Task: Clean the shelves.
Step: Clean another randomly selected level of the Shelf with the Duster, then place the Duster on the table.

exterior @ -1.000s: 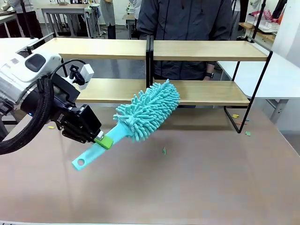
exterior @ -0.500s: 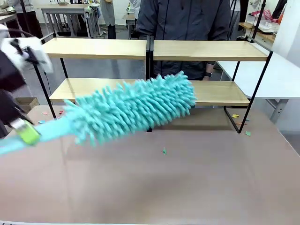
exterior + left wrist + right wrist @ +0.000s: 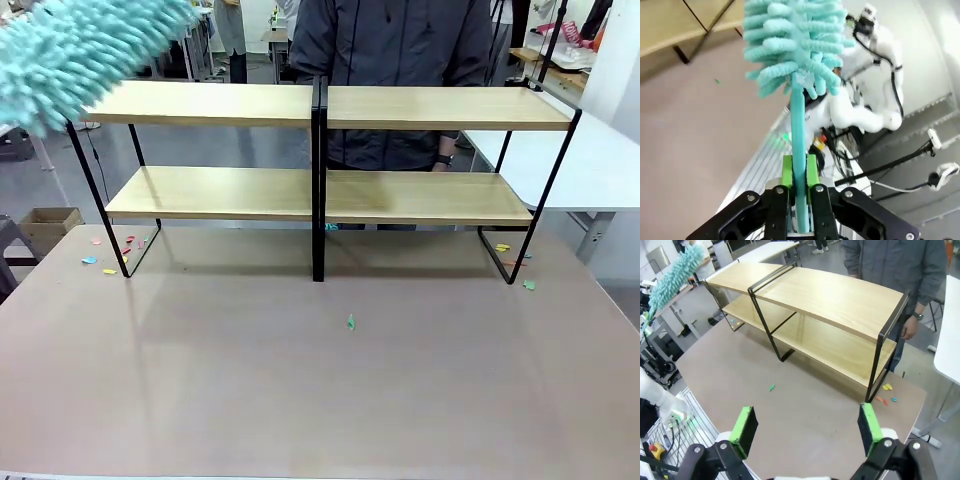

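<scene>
Left end effector (image 3: pixel 799 200): green pads clamped on the handle of the teal duster (image 3: pixel 795 45), head raised above the shelves' (image 3: pixel 320 180) top-left corner. Right end effector (image 3: pixel 805 430): spread wide, empty, above the surface (image 3: pixel 350 380). Shelves stand at the far edge.

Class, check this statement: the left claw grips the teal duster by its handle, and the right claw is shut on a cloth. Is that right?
Not quite. The left claw does grip the duster by its handle, but the right claw is open and holds nothing, as the right wrist view shows.
</scene>
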